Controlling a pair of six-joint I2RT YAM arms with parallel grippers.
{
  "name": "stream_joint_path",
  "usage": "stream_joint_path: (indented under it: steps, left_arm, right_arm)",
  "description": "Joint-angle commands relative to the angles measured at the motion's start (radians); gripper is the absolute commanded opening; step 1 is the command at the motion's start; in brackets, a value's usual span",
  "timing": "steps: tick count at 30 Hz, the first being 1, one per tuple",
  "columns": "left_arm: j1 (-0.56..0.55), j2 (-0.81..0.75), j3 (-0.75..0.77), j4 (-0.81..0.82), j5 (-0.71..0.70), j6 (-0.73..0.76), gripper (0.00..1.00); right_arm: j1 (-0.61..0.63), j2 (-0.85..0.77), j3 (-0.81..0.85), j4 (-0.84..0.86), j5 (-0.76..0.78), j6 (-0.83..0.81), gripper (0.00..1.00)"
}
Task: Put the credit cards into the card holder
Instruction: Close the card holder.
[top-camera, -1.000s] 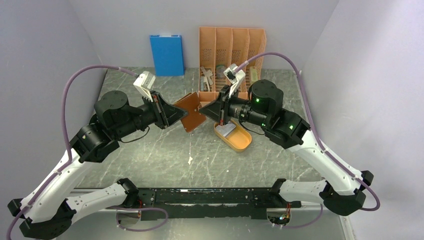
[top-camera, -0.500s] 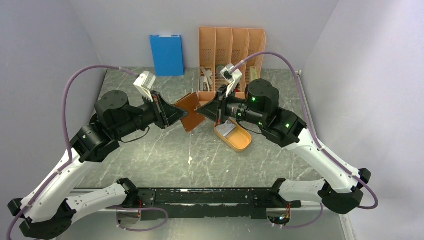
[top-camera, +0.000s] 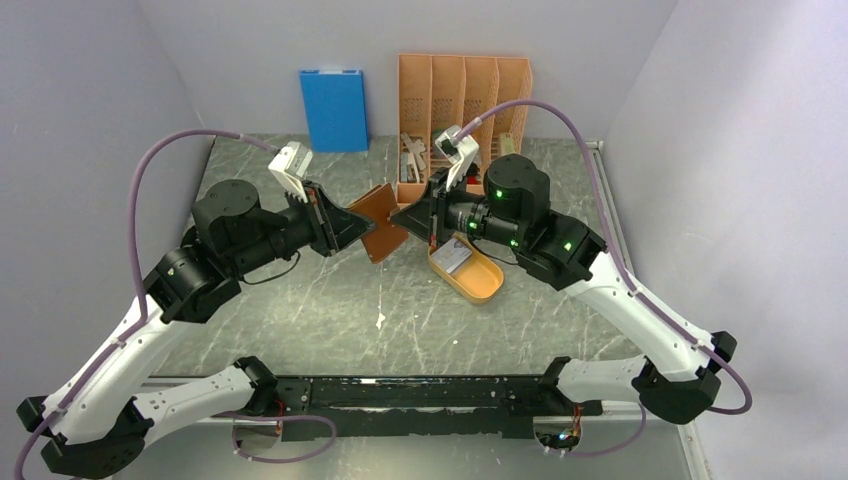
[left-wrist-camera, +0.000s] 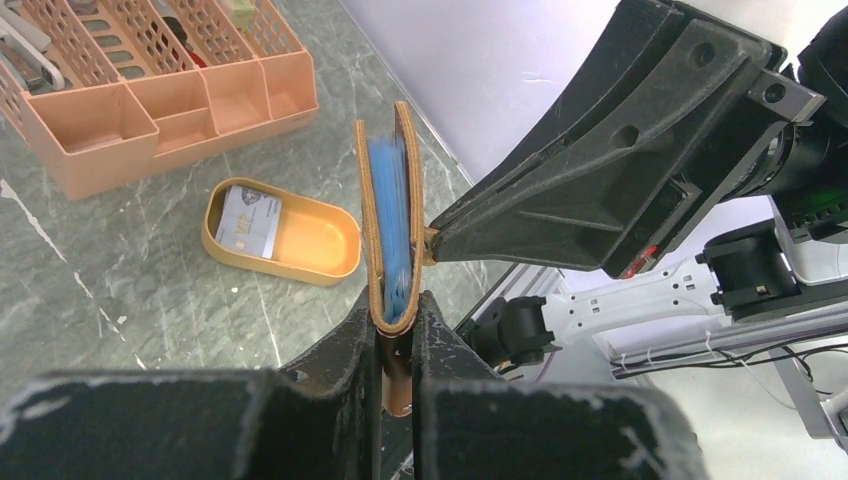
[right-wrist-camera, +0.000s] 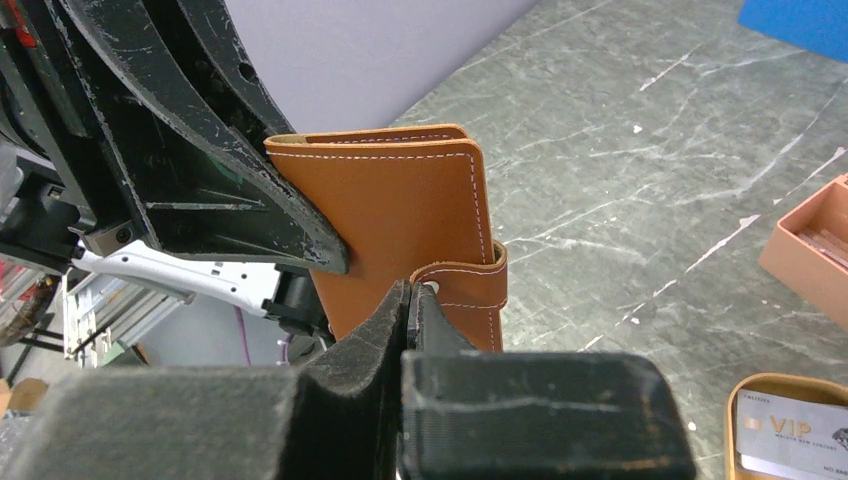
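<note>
Grip: left gripper (left-wrist-camera: 397, 312) clamped on lower edge of brown leather card holder (left-wrist-camera: 389, 225), held off table; right gripper (right-wrist-camera: 411, 296) pinched shut on its snap tab (right-wrist-camera: 470, 284). Silvery credit card (left-wrist-camera: 247, 222) lies below in orange oval tray (left-wrist-camera: 335, 268), nearer right gripper.

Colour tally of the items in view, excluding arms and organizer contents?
Orange: 2 (oval tray, desk organizer)
Brown: 1 (card holder)
Blue: 1 (flat box)
Pale grey: 1 (card in tray)
Total: 5
</note>
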Motion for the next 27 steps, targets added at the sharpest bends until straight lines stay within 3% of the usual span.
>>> stream_joint_path:
  steps: [1,27]
  left_arm:
    - [-0.006,0.003,0.001,0.079,0.077,-0.014,0.05]
    - [-0.007,0.010,0.001,0.216,0.214,-0.109,0.05]
  right_arm:
    - [0.002,0.025,0.024,-0.012,-0.003,0.003,0.00]
    - [0.072,0.133,0.078,-0.057,0.055,0.022,0.00]
